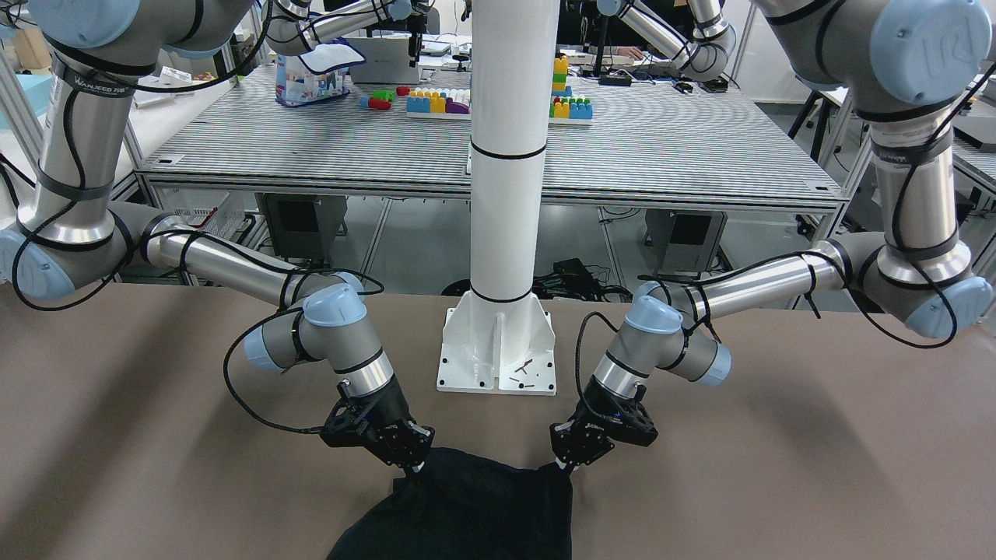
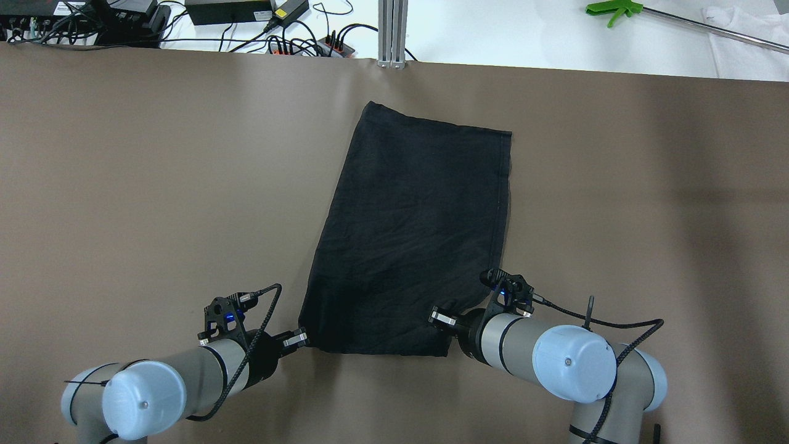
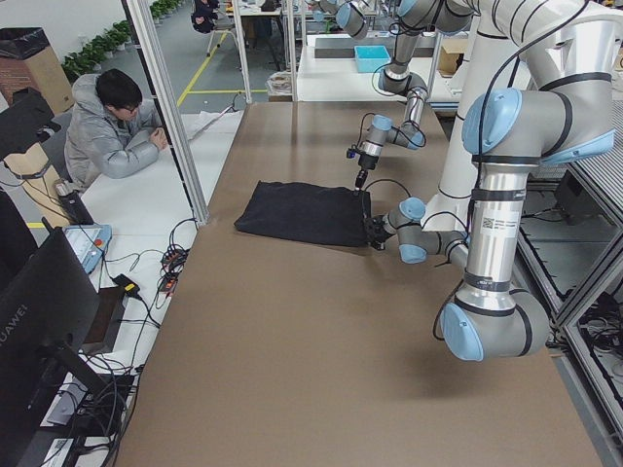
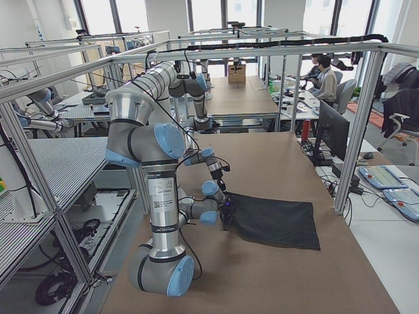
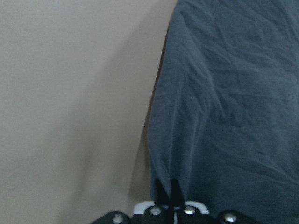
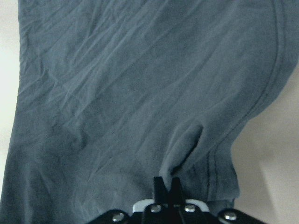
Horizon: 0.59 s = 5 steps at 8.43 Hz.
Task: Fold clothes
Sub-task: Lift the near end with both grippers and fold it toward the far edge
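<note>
I see my left gripper (image 5: 167,192) pinched together on a near corner of the black garment (image 2: 413,234). My right gripper (image 6: 167,187) clamps a raised fold beside its hemmed edge.

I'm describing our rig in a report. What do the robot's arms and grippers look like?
Both the left arm and right arm are silver-grey tubes with pale blue joint caps; black cables run along them, held by black ties. One cap bears a UR logo. The left gripper and right gripper are black with whitish trim, and a blue light glows at each wrist.
</note>
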{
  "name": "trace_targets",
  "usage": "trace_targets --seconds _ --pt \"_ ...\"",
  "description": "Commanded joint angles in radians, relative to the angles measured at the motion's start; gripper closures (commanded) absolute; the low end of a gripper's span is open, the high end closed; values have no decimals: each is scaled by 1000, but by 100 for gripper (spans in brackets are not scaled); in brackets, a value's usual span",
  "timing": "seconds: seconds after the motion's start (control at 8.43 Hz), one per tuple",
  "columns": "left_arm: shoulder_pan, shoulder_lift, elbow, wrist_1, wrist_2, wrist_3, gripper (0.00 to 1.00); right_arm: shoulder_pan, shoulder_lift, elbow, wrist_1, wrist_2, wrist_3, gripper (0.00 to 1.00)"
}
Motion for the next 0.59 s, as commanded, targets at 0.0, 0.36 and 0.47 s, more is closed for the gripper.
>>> trace_targets --seconds 0.0,0.36,0.47 --pt "-5 37 -95 4 0 42 100 1 -33 68 4 57 -1 100" --pt "59 126 -245 5 43 71 100 -34 -126 221 1 143 12 100" --pt "65 126 -267 4 43 71 100 -36 -128 229 1 149 17 100"
